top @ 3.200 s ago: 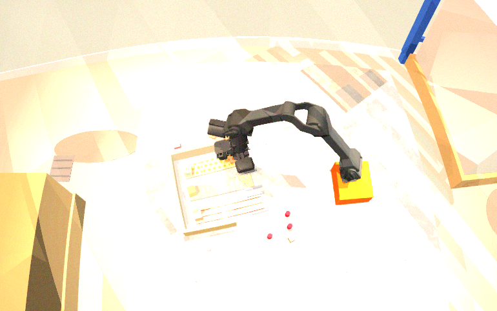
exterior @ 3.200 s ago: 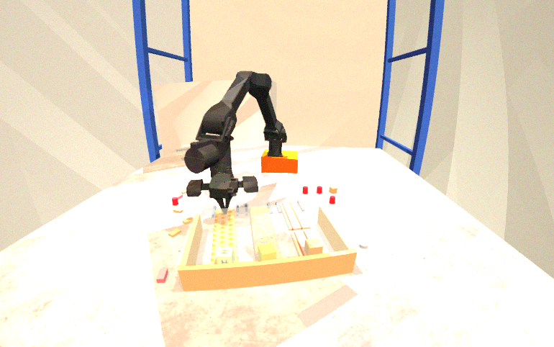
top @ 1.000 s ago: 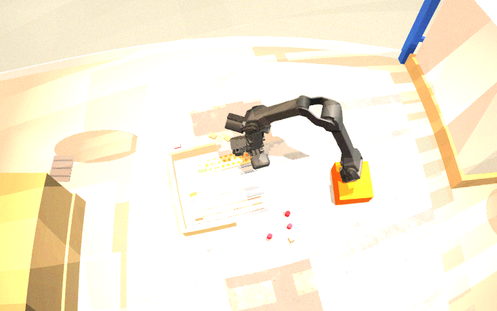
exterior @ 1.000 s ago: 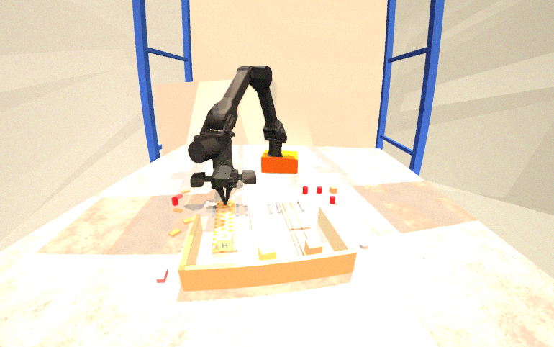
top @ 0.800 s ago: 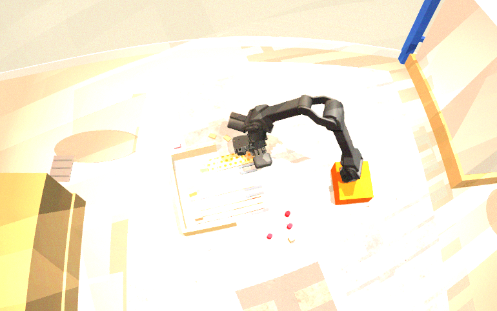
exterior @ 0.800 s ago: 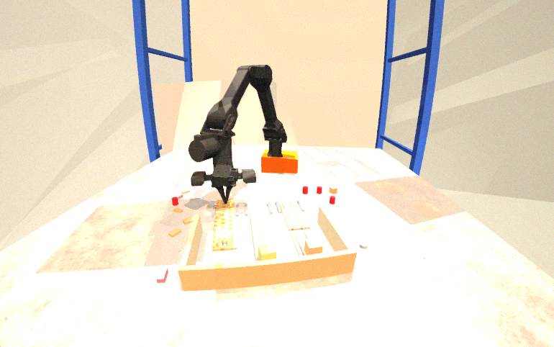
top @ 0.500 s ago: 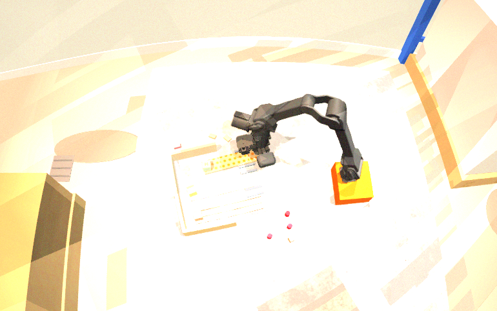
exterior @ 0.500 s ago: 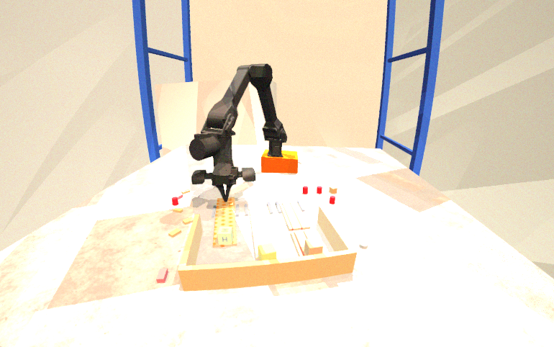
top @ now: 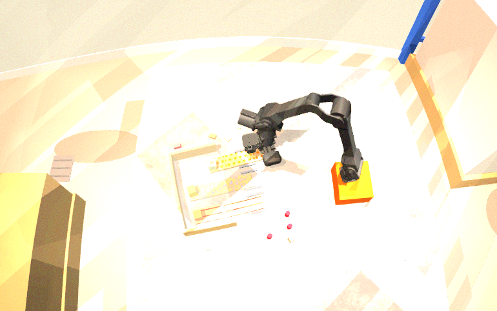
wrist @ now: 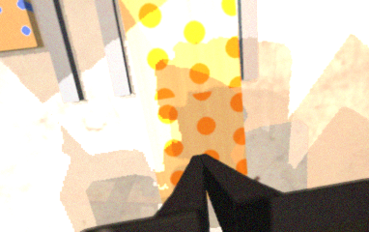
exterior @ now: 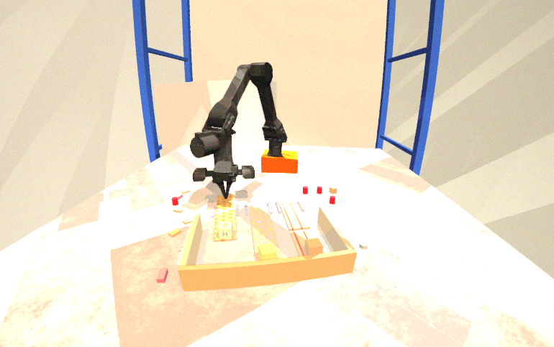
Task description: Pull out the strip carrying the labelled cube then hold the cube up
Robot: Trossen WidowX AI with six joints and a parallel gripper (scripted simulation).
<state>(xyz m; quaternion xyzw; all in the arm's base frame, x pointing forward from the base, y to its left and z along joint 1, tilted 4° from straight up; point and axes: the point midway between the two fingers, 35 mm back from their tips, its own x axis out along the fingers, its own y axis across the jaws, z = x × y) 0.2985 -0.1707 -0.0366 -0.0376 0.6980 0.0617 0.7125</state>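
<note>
At the open end of the walled tray [exterior: 265,273], the tool [exterior: 226,191] stands with its tips pressed down on the near end of the dotted strip [exterior: 224,219] — the yellow one with orange spots, leftmost in the exterior view. The fingers are fully together with nothing between them, so this is a press-and-drag contact rather than a pinch. In the wrist view the two dark fingertips meet in a point right on the strip's orange-dotted end.

The strip looks thin, flat and light, probably limp like paper or cloth; it should slide over the tabletop [exterior: 409,229] if the downward pressure is kept, but the tips could skid off it if the drag is quick. It looks unbroken along its length. The labelled cube [exterior: 224,232], marked H, sits on the strip's far end inside the tray, well apart from the tool. It looks small, rigid and light — best taken by two opposite flat sides once it is clear of the tray walls. A jerk might tip or slide it off the strip.

The arm reaches out from its orange base [exterior: 279,162], elbow high, wrist bent so the tool points straight down.
</note>
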